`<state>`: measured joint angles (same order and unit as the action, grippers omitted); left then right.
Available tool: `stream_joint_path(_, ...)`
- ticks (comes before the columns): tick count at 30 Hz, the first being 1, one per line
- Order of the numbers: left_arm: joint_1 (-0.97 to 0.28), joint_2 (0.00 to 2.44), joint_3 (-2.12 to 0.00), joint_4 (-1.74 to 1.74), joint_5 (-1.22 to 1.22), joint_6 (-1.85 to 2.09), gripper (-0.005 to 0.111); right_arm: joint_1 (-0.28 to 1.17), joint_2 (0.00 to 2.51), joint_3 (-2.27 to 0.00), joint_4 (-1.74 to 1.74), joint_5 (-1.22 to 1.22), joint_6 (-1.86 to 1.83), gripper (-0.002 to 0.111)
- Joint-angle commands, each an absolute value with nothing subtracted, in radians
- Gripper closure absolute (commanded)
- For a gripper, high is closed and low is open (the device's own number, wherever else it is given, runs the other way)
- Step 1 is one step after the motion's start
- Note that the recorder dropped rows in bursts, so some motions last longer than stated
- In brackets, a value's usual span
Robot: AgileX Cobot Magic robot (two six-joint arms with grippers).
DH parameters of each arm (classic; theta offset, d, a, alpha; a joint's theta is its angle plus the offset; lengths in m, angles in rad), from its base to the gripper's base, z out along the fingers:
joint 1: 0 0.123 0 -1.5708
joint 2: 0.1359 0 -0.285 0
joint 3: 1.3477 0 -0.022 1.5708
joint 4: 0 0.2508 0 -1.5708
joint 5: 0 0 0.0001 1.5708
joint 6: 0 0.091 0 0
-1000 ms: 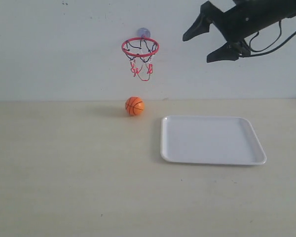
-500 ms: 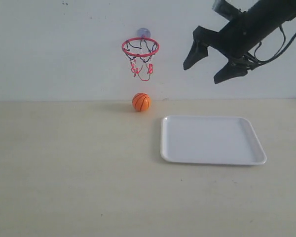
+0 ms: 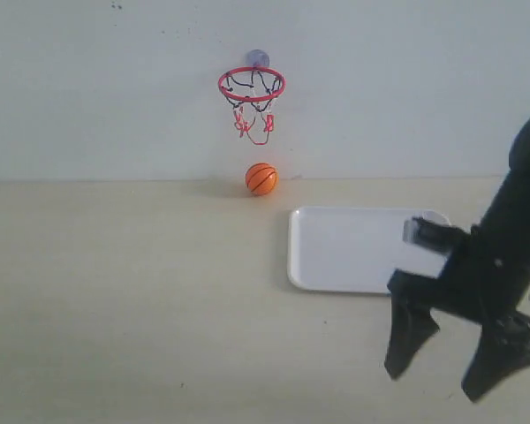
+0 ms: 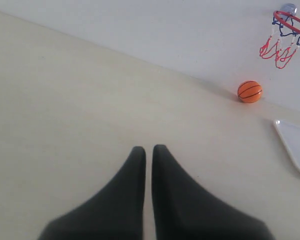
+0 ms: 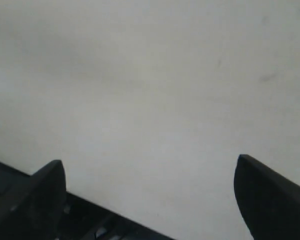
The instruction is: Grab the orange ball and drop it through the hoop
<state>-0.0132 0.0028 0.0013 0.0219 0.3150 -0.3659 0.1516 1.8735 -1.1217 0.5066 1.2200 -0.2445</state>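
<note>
**Ball at the foot of the wall, under the hoop; right arm low in front of the tray**

The orange ball [image 3: 261, 179] lay on the pale table [image 3: 141, 309] where it met the white wall [image 3: 88, 88]. It sat below the hoop [image 3: 251, 85] and a touch to the right of its dangling net, held by neither arm. The hoop hung on the wall by its suction cup, its red ring well above the ball.

A white tray [image 3: 353, 256] lay flat to the right of the ball and nearer the camera, apart from it. The right gripper [image 3: 435, 382] hung low in front of the tray's near right corner and hid that corner from the exterior view. Its two dark fingers were spread wide with nothing between them. Its own camera showed only a pale, blurred surface between the fingertips.

The left gripper [image 4: 149, 148] appeared in its wrist view alone. Its fingers were drawn together with just a thin slit between them, over bare table. The ball [image 4: 250, 92], the hoop [image 4: 291, 22] and a corner of the tray [image 4: 295, 145] lay well beyond it.
</note>
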Motion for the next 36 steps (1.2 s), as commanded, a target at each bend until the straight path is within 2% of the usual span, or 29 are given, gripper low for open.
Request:
stream_joint_path(1, -0.021, 0.000, 0.000, 0.022, 0.307, -0.365, 0.103, 0.152, 1.825, -0.937, 0.508, 1.221, -0.268, 0.023)
stream_joint_path(4, -0.021, 0.000, 0.000, 0.022, 0.307, -0.365, 0.103, 0.152, 1.825, -0.826, 0.494, 1.221, -0.263, 0.023)
stream_joint_path(10, -0.021, 0.000, 0.000, 0.022, 0.307, -0.365, 0.103, 0.152, 1.741, -0.805, 0.488, 1.221, -0.280, 0.025)
stream_joint_path(12, -0.021, 0.000, 0.000, 0.022, 0.307, -0.365, 0.103, 0.152, 1.639, -0.808, 0.488, 1.221, -0.280, 0.040)
stream_joint_path(14, -0.021, 0.000, 0.000, 0.022, 0.307, -0.365, 0.103, 0.152, 1.539, -0.808, 0.488, 1.221, -0.272, 0.068)
stream_joint_path(16, -0.021, 0.000, 0.000, 0.022, 0.307, -0.365, 0.103, 0.152, 1.429, -0.801, 0.494, 1.221, -0.272, 0.105)
stream_joint_path(17, -0.021, 0.000, 0.000, 0.022, 0.307, -0.365, 0.103, 0.152, 1.363, -0.788, 0.495, 1.221, -0.272, 0.108)
stream_joint_path(27, -0.021, 0.000, 0.000, 0.022, 0.307, -0.365, 0.103, 0.152, 0.957, -0.729, 0.579, 1.221, -0.270, 0.108)
stream_joint_path(36, -0.021, 0.000, 0.000, 0.022, 0.307, -0.365, 0.103, 0.152, 0.824, -0.729, 0.580, 1.221, -0.270, 0.108)
